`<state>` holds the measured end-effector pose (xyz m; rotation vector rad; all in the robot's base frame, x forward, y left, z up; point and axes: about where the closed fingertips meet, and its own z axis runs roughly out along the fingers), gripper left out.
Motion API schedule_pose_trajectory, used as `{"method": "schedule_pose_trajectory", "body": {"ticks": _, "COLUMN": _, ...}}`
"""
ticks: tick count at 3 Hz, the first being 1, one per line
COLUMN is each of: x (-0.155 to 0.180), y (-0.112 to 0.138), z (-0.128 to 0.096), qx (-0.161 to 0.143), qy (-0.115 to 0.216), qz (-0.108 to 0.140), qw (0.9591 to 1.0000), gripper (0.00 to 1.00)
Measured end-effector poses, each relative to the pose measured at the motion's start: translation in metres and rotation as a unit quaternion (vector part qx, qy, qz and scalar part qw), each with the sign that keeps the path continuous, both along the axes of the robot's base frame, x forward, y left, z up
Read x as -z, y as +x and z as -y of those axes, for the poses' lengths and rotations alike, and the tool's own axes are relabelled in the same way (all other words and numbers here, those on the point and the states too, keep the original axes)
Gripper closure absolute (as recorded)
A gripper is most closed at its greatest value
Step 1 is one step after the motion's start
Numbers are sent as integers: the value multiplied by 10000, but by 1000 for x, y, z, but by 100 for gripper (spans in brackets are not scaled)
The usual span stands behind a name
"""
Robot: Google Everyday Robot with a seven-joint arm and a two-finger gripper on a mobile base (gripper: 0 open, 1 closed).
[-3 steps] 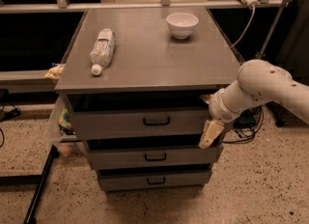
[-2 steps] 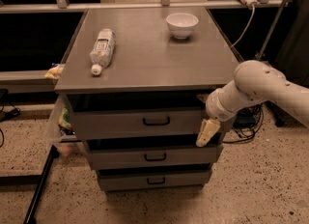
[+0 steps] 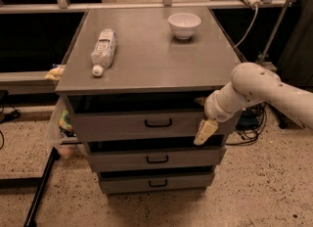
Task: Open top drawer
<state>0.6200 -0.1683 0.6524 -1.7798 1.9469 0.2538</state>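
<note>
The top drawer (image 3: 117,123) is the widest grey metal front, just under the cabinet top, with a small black loop handle (image 3: 158,123) at its centre. A dark gap shows above its front. My gripper (image 3: 204,132) hangs on the white arm (image 3: 254,90) coming from the right. It points down in front of the drawer's right end, well right of the handle, holding nothing.
The mid-sized drawer (image 3: 155,159) and the smallest drawer (image 3: 156,183) sit below. On the cabinet top (image 3: 156,59) lie a plastic bottle (image 3: 103,50) and a white bowl (image 3: 184,25). A rail and cables run behind; a black pole (image 3: 41,192) leans at the lower left.
My gripper and arm have shifted a little to the left along the top drawer's front. The drawers look the same.
</note>
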Motion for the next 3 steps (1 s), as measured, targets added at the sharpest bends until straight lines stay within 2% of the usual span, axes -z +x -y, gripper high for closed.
{"method": "schedule_pose_trajectory", "body": {"ticks": 3, "x": -8, "y": -1, "z": 1, "qx": 1, "qy": -15, "qz": -44, "qw": 10000, "gripper": 86}}
